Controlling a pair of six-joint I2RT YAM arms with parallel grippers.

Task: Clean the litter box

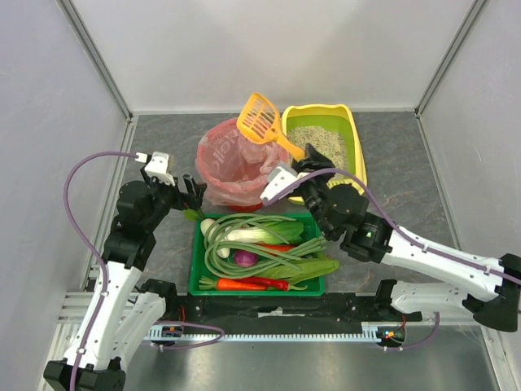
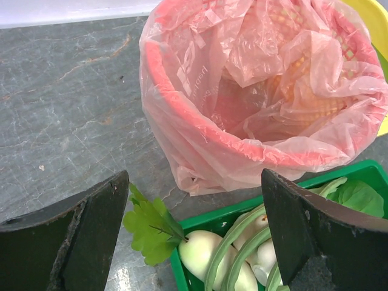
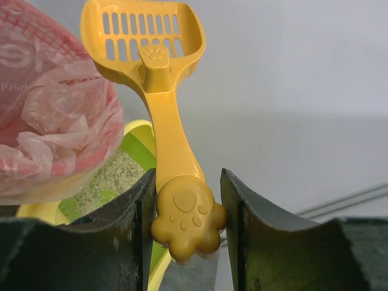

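The litter box point(image 1: 352, 129), a yellow tray with green lining and grey-beige litter, stands at the back right; a corner of it point(image 3: 100, 182) shows in the right wrist view. My right gripper point(image 1: 303, 160) point(image 3: 185, 212) is shut on the paw-shaped handle end of an orange slotted litter scoop point(image 1: 260, 119) point(image 3: 151, 48), which is held up over the rim between the litter box and the red bin. My left gripper point(image 1: 194, 194) point(image 2: 194, 236) is open and holds nothing; it hangs behind the corner of the green tray, just left of the bin.
A red bin with a pink bag point(image 1: 232, 163) point(image 2: 267, 91) stands left of the litter box. A green tray of vegetables point(image 1: 317, 287) point(image 2: 236, 213) sits in front, with a green leaf point(image 2: 148, 227) over its corner. White walls enclose the dark stone table point(image 1: 163, 138).
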